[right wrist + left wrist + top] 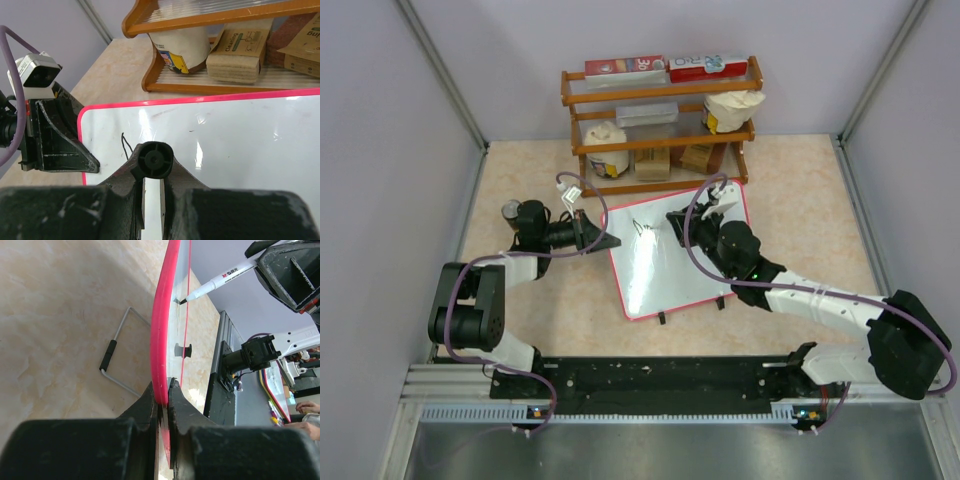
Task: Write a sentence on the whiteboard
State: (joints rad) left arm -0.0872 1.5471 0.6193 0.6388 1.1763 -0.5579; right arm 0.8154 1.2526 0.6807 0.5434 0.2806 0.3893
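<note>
The whiteboard (670, 258), white with a thin red frame, lies tilted on the table in the middle. My left gripper (603, 241) is shut on its left edge; the left wrist view shows the jaws pinching the red frame (162, 340). My right gripper (677, 222) is shut on a white marker (220, 280) with a black end (152, 160), its tip touching the board near the upper left. A short black stroke of the sentence (125, 144) shows beside the tip; it also shows in the top view (642, 229).
A wooden rack (660, 120) with boxes, sponges and tubs stands behind the board. A wire stand with a black grip (116, 360) is under the board. Two black tabs (690, 310) stick out at the board's near edge.
</note>
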